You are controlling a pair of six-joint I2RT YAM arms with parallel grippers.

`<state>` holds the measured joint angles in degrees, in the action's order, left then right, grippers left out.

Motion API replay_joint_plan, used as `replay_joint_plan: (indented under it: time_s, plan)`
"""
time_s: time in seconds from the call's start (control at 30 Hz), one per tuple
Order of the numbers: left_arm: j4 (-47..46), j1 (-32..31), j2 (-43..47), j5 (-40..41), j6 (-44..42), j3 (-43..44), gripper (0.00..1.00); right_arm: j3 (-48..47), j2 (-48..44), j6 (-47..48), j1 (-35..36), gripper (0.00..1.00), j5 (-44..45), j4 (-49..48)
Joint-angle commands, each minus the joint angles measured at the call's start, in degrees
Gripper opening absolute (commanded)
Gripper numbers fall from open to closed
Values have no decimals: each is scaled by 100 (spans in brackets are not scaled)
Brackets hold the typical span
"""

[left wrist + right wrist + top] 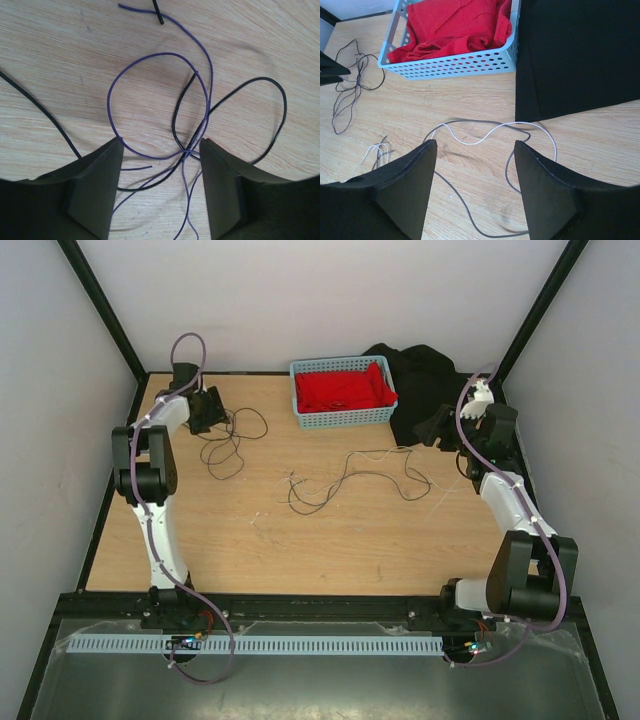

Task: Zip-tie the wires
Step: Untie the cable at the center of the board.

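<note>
While the left gripper hangs over the table, far-left corner, jaws apart, a tangle of the wires lies between its fingertips, unclamped. More strands sprawl mid-table. The right gripper: jaws apart above a grey and white loop, near the blue basket.

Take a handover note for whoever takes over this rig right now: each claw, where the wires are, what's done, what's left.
Left claw: open, over the left tangle of wires, strands between its fingers, nothing gripped.
Right claw: open, empty, above the middle wires, near the black cloth.
Done: nothing tied; the wires lie in two loose groups on the table.
Left: gather them and zip-tie them.
</note>
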<state>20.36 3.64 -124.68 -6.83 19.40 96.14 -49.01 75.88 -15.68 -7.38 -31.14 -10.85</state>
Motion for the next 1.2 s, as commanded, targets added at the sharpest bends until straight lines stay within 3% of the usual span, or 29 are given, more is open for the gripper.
replay_joint_plan:
  time_s: [0.0,0.13,0.23,0.37,0.57,0.8,0.97,1.17]
  plan:
    - [-9,14,-157,61,40,274,61,-187,35,-31,13,73,-121,-181]
    - [-95,21,-139,82,-25,300,41,-204,25,-40,12,73,-114,-168]
    - [-148,23,1,53,-115,284,18,-197,15,-24,16,73,-82,-163]
    - [-187,23,483,-138,-342,201,0,-185,-17,-133,12,73,-193,-254]
    - [-169,14,1785,-341,-573,223,0,10,-146,-900,29,76,-909,-1019]
    - [-164,5,3381,-449,-1054,789,0,253,-360,-1718,351,90,-1375,-2184]
    - [-163,14,4233,-869,-899,1154,0,71,-360,-1734,1444,100,-914,-3049]
    - [-153,6,4847,-1912,-36,1310,0,-94,304,-1550,2961,99,-128,-4892]
